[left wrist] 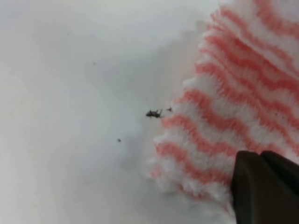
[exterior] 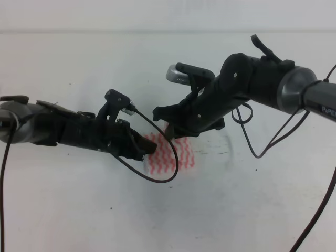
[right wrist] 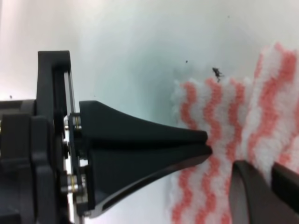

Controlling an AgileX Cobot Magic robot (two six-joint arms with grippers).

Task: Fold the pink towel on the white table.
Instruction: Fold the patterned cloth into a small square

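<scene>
White matte bench [exterior: 79, 210] fills nearly the whole high view, marked with a few small dark specks. Nearest the camera its surface is bare apart from black cables: one loops down from the left arm and curls under the pink towel [exterior: 170, 155], and others hang from the right arm along the right edge.

At mid-distance the pink towel lies flat on the bench, a small bunched patch of pink-red and white wavy stripes, between the two tools. The left tool [exterior: 140, 149] reaches in from the left and meets the towel's left edge; in the left wrist view a dark fingertip [left wrist: 264, 186] sits on the fluffy cloth [left wrist: 233, 116] at the lower right, but whether the jaws are pinching the cloth cannot be told.

Just beyond, the right tool [exterior: 169, 127] comes down from the upper right onto the towel's top edge. The right wrist view shows the left tool's two black fingers [right wrist: 140, 140] drawn together to a point, tips pressed onto the striped cloth [right wrist: 219, 140] at its edge. A dark speck [right wrist: 217, 72] lies on the bench beside the towel's rim, and the right tool's own fingertips show at the lower right.
</scene>
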